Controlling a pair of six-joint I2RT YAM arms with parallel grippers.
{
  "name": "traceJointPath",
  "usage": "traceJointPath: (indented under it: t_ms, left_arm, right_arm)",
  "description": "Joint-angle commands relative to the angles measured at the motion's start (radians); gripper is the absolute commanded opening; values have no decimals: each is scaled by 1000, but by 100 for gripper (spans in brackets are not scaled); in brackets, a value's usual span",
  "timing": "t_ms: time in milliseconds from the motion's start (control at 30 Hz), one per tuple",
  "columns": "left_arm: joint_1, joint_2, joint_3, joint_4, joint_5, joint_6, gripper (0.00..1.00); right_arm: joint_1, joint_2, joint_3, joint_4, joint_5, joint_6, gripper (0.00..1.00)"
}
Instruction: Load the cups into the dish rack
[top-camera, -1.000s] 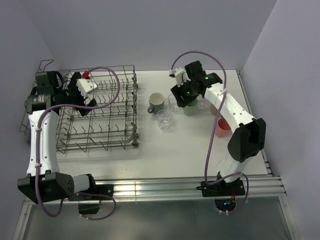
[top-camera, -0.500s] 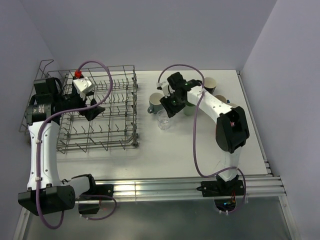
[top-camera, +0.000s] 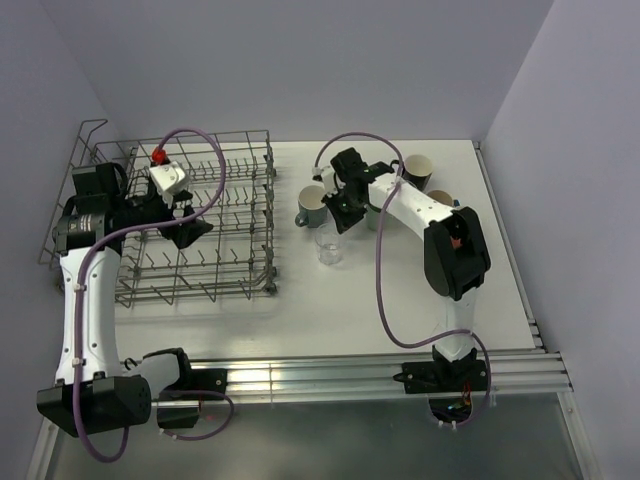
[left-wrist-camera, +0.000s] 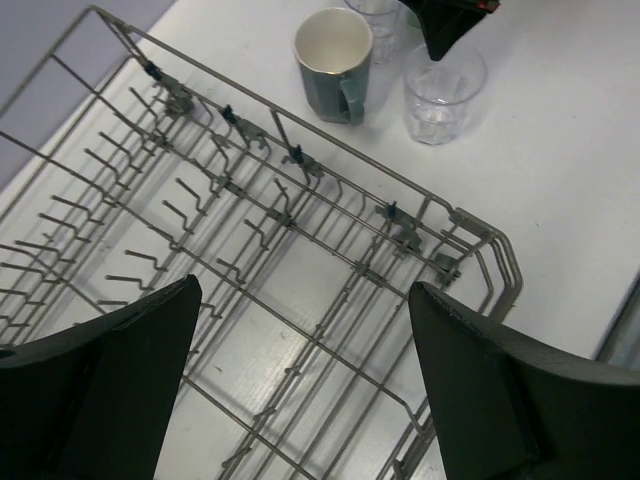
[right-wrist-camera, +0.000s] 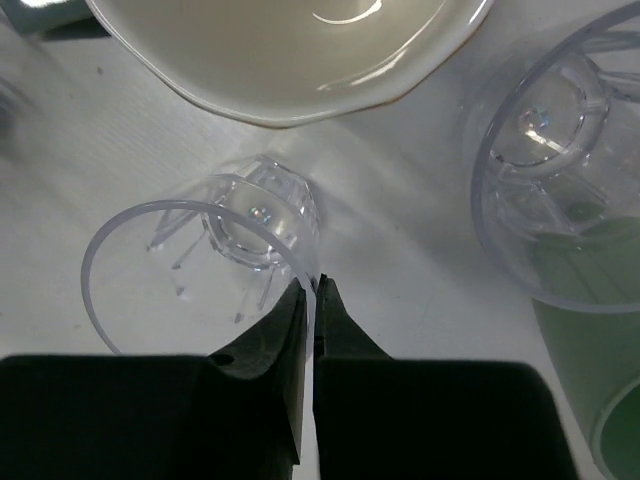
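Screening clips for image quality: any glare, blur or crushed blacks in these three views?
Top external: even, soft light, with one glare patch on the aluminium rail. Left wrist: dish rack sharp; the left gripper is featureless black. Right wrist: clear tumbler sharp with small highlights, top-left corner blurred, right gripper crushed to black.

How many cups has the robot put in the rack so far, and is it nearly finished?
Done: nothing; no cup shows in the dish rack. In hand: the right pincer pinches the rim of a clear glass on the table. The left pincer hangs open over the rack. Left: that glass, the grey-blue mug, the green mug, a second glass and more.
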Motion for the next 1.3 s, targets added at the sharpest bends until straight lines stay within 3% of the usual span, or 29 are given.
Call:
traceJointPath:
  t_ms: [0, 100, 133, 267, 367, 467, 500, 600, 667, 733, 867, 1000, 1267]
  left_arm:
    - [-4, 14, 20, -90, 82, 62, 92]
    - [-3, 4, 3, -133, 157, 133, 88]
    - [-3, -7, -24, -120, 177, 123, 89]
    - [-3, -64, -69, 93, 274, -126, 89]
    - [-1, -58, -54, 161, 363, -262, 92]
    - [-3, -72, -83, 339, 524, -506, 92]
    - [-3, -81, -95, 385, 600, -555, 92]
    - [-30, -96, -98, 430, 618, -646, 94]
    - [-30, -96, -83, 423, 642, -698, 94]
    - [-30, -93, -43, 372, 679, -669, 97]
    - [-29, 6, 98, 79, 760, -493, 99]
    - [-21, 156, 379, -433, 770, -146, 99]
    - [-67, 220, 460, -457, 773, -206, 99]
  right_arm:
    - [-11, -41, 18, 14, -21, 2, 0]
    - [-74, -138, 23, -5, -110, 1, 0]
    - [-127, -199, 30, 0, -203, -1, 0]
    - [-256, -325, 78, 53, -488, 31, 0]
    - [-269, -391, 119, 109, -665, 85, 0]
    - [-252, -474, 52, 314, -757, 266, 0]
    - [-235, -507, 13, 497, -767, 313, 0]
    - [-168, -624, -127, 758, -748, 441, 0]
    - [-131, -646, -134, 784, -747, 484, 0]
    - [-83, -639, -123, 869, -762, 557, 0]
    - [-13, -627, -114, 948, -768, 636, 0]
    - [29, -623, -109, 965, -751, 654, 0]
    - [43, -623, -115, 1032, -739, 729, 0]
